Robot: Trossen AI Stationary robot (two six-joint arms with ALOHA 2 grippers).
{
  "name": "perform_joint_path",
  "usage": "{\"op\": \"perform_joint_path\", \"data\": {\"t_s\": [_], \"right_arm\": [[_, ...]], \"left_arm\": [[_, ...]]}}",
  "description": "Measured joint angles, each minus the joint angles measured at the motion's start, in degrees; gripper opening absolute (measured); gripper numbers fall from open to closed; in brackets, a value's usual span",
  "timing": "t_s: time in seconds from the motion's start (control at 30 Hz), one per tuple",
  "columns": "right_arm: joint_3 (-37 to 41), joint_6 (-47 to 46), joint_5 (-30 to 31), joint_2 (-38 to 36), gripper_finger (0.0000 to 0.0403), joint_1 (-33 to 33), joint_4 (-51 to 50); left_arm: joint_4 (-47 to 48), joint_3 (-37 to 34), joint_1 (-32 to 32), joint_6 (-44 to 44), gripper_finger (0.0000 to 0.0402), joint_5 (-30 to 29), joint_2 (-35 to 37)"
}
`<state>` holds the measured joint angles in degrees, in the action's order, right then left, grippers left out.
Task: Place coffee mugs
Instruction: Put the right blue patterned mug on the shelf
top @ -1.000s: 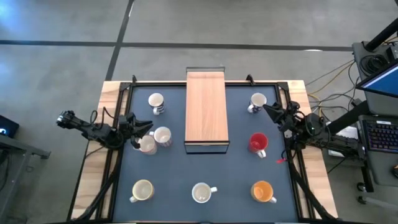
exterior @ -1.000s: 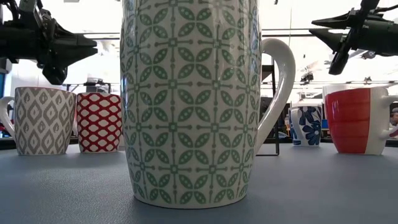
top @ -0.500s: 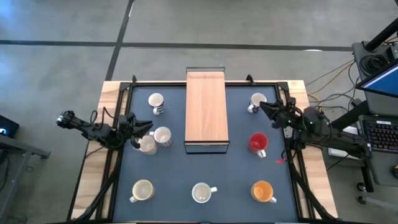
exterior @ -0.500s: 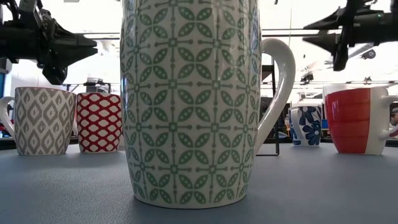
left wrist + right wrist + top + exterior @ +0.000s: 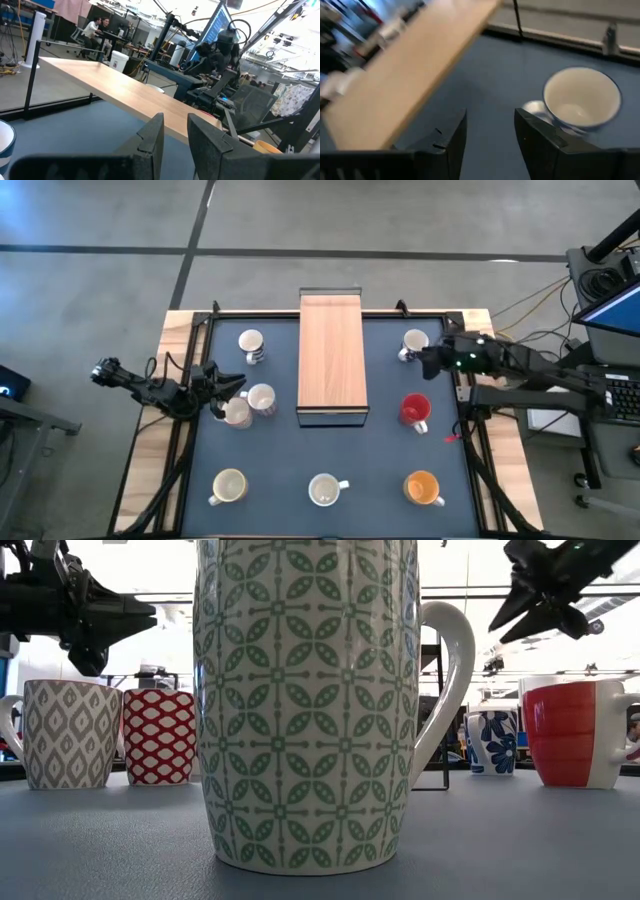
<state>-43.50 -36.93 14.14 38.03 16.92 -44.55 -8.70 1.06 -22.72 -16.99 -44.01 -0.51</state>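
Observation:
Eight mugs stand upright on the dark mat. My right gripper (image 5: 425, 360) (image 5: 497, 635) (image 5: 490, 130) is open and hovers beside the blue-flowered white mug (image 5: 414, 342) (image 5: 580, 97) (image 5: 492, 740), tipped down toward it and touching nothing. The red mug (image 5: 414, 409) (image 5: 570, 730) stands just nearer. My left gripper (image 5: 228, 388) (image 5: 150, 612) (image 5: 175, 135) is open, holds nothing, and hangs above two patterned mugs (image 5: 261, 398) (image 5: 237, 412). A green-patterned mug (image 5: 324, 490) (image 5: 305, 700) stands at the near middle, with an orange one (image 5: 422, 487) to its right.
A long wooden shelf on a thin black frame (image 5: 332, 355) (image 5: 125, 90) (image 5: 405, 75) runs down the table's middle from the far edge. Another white mug (image 5: 250, 343) stands far left and a cream one (image 5: 229, 485) near left. Bare mat lies between the mugs.
My right arm has turned its gripper nearly on the spot. Its gripper has sunk a little and tipped from level to slanting down toward the blue-flowered mug, staying open. No mug has moved.

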Motion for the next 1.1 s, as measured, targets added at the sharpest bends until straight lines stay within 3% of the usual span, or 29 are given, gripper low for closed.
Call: {"op": "perform_joint_path", "data": {"t_s": [0.37, 0.7, 1.1], "right_arm": [[-11.73, -2.52, 0.47, 18.32, 0.0183, 2.52, -15.48], [-18.33, 0.02, 0.49, 27.15, 0.0183, 9.04, -16.02], [-17.73, 1.50, -1.68, 36.40, 0.0182, 15.10, -8.92]], "left_arm": [[-0.01, -0.02, 0.01, 0.00, 0.0068, 0.01, 0.00], [-0.05, 0.00, 0.01, 0.00, 0.0068, 0.02, 0.00], [-0.03, -0.01, 0.02, 0.00, 0.0068, 0.01, -0.01]]}}
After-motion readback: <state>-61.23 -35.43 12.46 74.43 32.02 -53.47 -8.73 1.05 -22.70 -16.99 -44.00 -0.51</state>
